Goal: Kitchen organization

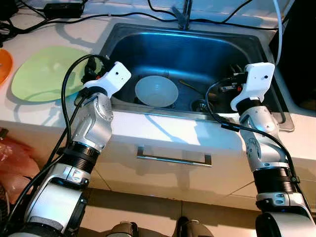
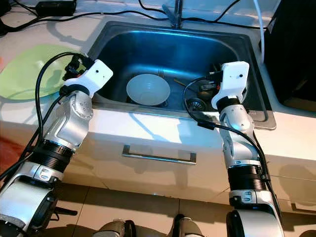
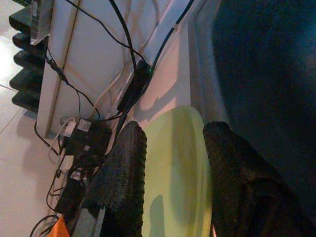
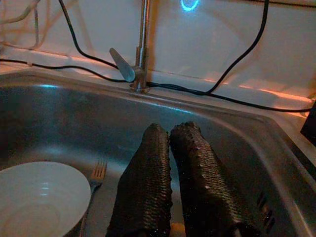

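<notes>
A white bowl (image 1: 156, 91) sits upright on the floor of the steel sink (image 1: 187, 114), with a fork (image 4: 96, 175) lying just beyond it. A thin utensil (image 1: 190, 87) lies to the bowl's right, near the drain (image 1: 199, 104). On the counter left of the sink rests a light green plate (image 1: 47, 74). My left gripper (image 3: 173, 131) is open around that plate's sink-side edge, the rim between its fingers. My right gripper (image 4: 170, 129) hovers above the sink's right part, its fingers pressed together, pointing toward the faucet (image 4: 140, 54).
An orange plate (image 1: 2, 64) peeks in at the far left of the counter. Black cables and a power adapter (image 1: 63, 7) run along the back wall behind the sink. A drawer handle (image 1: 173, 159) sits below the counter front.
</notes>
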### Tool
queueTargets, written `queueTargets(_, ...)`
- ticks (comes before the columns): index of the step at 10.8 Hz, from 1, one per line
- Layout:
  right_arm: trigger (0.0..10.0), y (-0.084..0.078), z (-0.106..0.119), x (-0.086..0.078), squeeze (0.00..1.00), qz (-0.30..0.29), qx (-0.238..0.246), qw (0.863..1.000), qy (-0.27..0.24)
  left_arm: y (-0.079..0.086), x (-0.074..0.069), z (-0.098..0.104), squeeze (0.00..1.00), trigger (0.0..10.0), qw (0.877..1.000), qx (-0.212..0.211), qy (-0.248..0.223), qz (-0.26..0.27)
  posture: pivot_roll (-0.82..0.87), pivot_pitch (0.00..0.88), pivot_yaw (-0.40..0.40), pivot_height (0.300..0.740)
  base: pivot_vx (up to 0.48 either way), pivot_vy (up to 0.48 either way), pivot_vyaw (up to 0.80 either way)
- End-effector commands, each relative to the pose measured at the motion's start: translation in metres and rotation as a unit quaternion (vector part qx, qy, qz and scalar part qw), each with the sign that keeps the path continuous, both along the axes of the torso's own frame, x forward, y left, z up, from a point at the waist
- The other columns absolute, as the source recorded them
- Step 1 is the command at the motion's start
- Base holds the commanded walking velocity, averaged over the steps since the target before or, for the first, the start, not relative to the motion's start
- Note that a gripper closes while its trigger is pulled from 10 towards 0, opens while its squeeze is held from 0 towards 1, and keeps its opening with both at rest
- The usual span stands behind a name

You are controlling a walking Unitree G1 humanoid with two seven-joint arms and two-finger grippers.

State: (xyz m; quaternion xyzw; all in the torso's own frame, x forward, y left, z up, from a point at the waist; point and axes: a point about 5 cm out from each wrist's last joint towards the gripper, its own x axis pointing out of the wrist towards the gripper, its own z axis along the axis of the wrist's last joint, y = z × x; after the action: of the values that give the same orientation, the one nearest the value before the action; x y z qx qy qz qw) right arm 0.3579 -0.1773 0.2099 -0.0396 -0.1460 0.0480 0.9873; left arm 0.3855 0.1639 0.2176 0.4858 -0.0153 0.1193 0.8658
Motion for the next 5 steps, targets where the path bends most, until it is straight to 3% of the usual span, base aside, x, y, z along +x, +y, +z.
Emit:
queueTargets(1,10.0,-0.0008,-0.0004,-0.0025,0.00,0.001,0.006,1.000,-0.004,0.0008,-0.0008,-0.0203,0.00,10.0,0.999,-0.002,0.048,0.000,0.04,0.162,-0.019,0.740,0.000,0.000,0.00)
queueTargets(5,10.0,-0.0004,-0.0011,-0.0023,0.00,0.002,0.006,1.000,-0.003,-0.0004,-0.0017,-0.0236,0.00,10.0,0.999,-0.005,0.053,-0.005,0.04,0.165,-0.021,0.740,0.000,0.000,0.00)
